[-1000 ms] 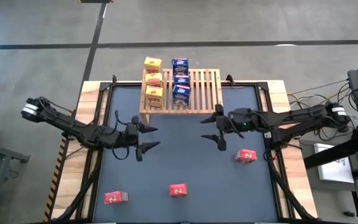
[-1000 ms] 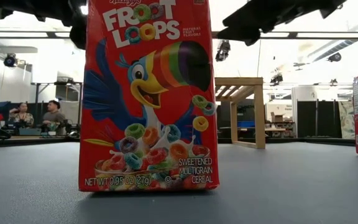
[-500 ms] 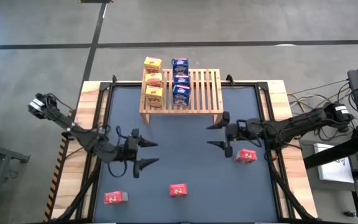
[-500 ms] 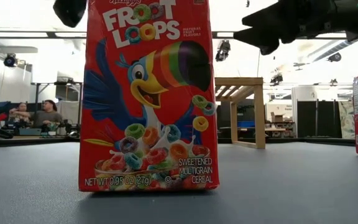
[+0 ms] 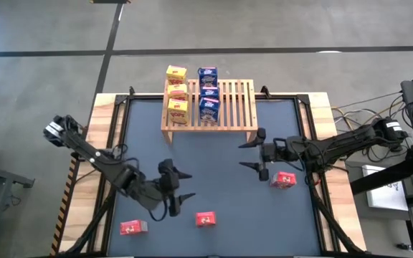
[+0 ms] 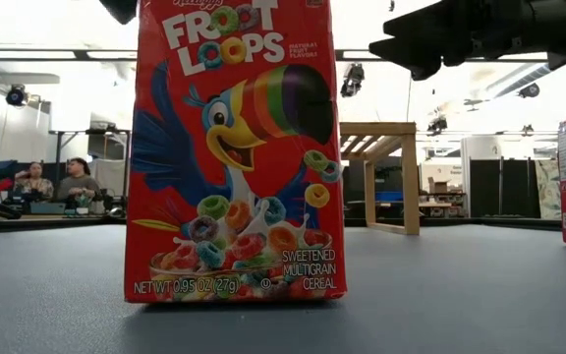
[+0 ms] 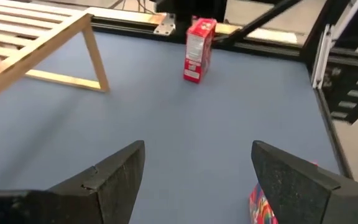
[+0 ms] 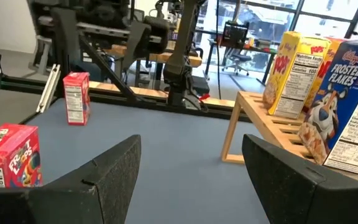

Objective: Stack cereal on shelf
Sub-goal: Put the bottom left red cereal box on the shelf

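Now the left gripper [image 5: 183, 185], fingers spread and empty, has swung down from mid-table toward the front edge, still moving high above the table, behind and to the left of the middle red box [image 5: 205, 219] standing there; a second red box [image 5: 133, 227] sits near the front-left corner. That shift suggests the left arm is lining up its next pick. The right gripper [image 5: 250, 155], also released and holding nothing, has stayed where it was half a second ago, hanging just in front of the shelf [image 5: 235, 104] with the third red box [image 5: 283, 180] beside it toward the right edge. Three yellow boxes [image 5: 177, 92] and three blue boxes [image 5: 208, 93] already fill the shelf's left half, against the table's back edge, so six of nine look placed. The shelf's right-hand slats are bare, leaving space for a red row. The table [image 5: 214, 172] between the grippers holds nothing, so each arm has open room to approach, though the middle red box stands close to the front edge and a push could tip it off.
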You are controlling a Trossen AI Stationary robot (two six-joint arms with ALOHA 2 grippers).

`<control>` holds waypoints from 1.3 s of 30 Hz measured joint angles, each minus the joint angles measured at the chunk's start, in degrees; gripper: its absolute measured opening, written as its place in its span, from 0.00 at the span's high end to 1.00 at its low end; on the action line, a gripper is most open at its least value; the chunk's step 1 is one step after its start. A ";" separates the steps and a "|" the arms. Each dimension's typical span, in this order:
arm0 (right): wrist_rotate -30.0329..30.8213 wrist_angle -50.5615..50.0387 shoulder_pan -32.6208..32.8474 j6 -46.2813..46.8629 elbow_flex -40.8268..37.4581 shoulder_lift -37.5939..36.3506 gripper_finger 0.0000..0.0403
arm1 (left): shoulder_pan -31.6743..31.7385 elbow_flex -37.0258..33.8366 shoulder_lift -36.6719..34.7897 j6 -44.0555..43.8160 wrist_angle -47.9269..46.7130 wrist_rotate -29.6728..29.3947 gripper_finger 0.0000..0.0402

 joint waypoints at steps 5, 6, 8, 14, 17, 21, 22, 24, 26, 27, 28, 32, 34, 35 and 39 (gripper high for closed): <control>-0.10 -0.08 0.00 0.35 0.00 0.35 0.33 | 0.00 3.27 3.75 0.11 -1.26 0.20 0.31; -0.10 -0.20 0.00 0.37 0.00 0.37 0.33 | -0.01 3.78 4.06 -0.28 -1.61 0.42 0.31; -0.44 -0.21 0.00 0.36 0.00 0.37 0.33 | -0.04 4.35 4.38 -1.11 -2.79 0.75 0.31; -0.54 -0.13 0.00 0.83 0.00 0.37 0.33 | -0.04 4.38 3.69 -4.45 -6.11 3.41 0.31; -0.54 -0.15 0.00 0.96 0.00 0.37 0.33 | -0.04 4.38 2.80 -8.41 -10.74 5.35 0.31; -0.54 -0.15 0.00 0.92 0.00 0.37 0.33 | -0.04 4.38 1.09 -14.19 -15.88 8.53 0.31; -0.54 -0.14 0.00 0.92 0.00 0.37 0.33 | -0.04 4.38 0.64 -15.78 -16.99 9.34 0.31; -0.54 -0.14 0.00 0.87 0.00 0.37 0.33 | -0.04 4.38 -0.12 -18.64 -19.03 10.89 0.31; -0.54 -0.12 0.00 0.83 0.00 0.37 0.33 | -0.04 4.38 -0.94 -20.85 -20.85 12.48 0.31; -0.54 0.00 0.00 0.83 0.00 0.37 0.33 | -0.05 4.38 -1.39 -21.75 -21.55 13.36 0.31; -0.54 0.12 0.00 0.81 0.00 0.37 0.33 | -0.04 4.38 -1.66 -22.50 -22.20 14.22 0.31; -0.54 1.34 0.00 0.42 0.00 0.39 0.33 | -0.11 4.38 -2.38 -25.13 -24.29 17.48 0.31; -0.54 2.00 0.00 -0.22 0.00 0.39 0.33 | -0.11 4.40 -2.52 -26.82 -25.79 19.51 0.31; -0.54 2.30 0.00 -0.36 0.00 0.39 0.33 | -0.11 4.40 -2.52 -27.56 -26.49 20.53 0.31; -0.52 2.33 0.00 -0.59 0.00 0.39 0.33 | -0.11 4.38 -2.52 -29.25 -28.63 22.96 0.31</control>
